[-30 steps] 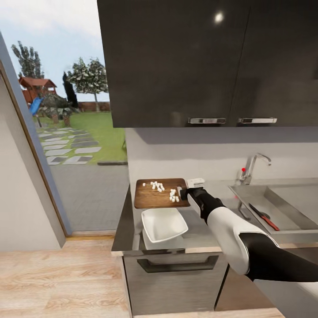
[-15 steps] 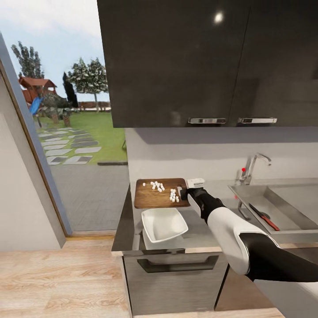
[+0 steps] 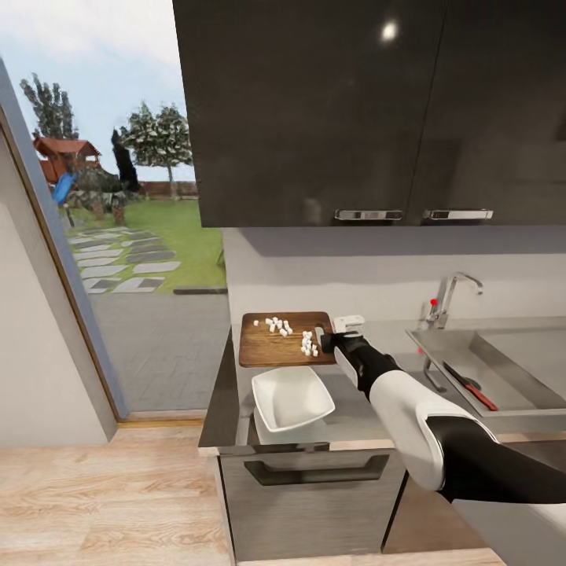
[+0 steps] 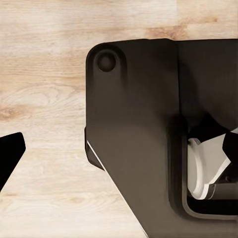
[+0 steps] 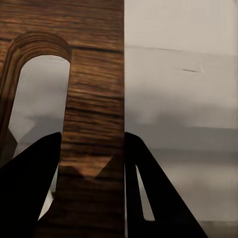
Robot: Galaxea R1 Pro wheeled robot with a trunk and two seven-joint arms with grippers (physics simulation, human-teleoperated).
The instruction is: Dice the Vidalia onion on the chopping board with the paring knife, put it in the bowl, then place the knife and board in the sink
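The chopping board (image 3: 286,339) sits on the grey bench (image 3: 362,417) w/ a scatter of white diced onion (image 3: 289,333) on top, most bits toward the board's far side and its handle end. Right claw (image 3: 325,341) is at that handle end. In the right wrist view the board's (image 5: 94,124) end strip, btwn the slot hole and the short edge, runs right btwn the two dark fingers (image 5: 29,188), both pressed against the wood, so it's closed down to the strip's width and has hold of the board. That edge looks a touch raised off the bench, tho I can't tell for sure.

White bowl (image 3: 291,399) is just in front of the board, nearly touching it, empty afaict. The sink (image 3: 503,358) is well off to the board's right, w/ the chrome tap (image 3: 451,297) behind it and a red-handled tool (image 3: 472,386) lying in the basin.

Left wrist view: dark robot base (image 4: 148,139) over light wood floor (image 4: 44,99); one dark fingertip (image 4: 9,153) at each side edge of the frame, so the left claw is open.
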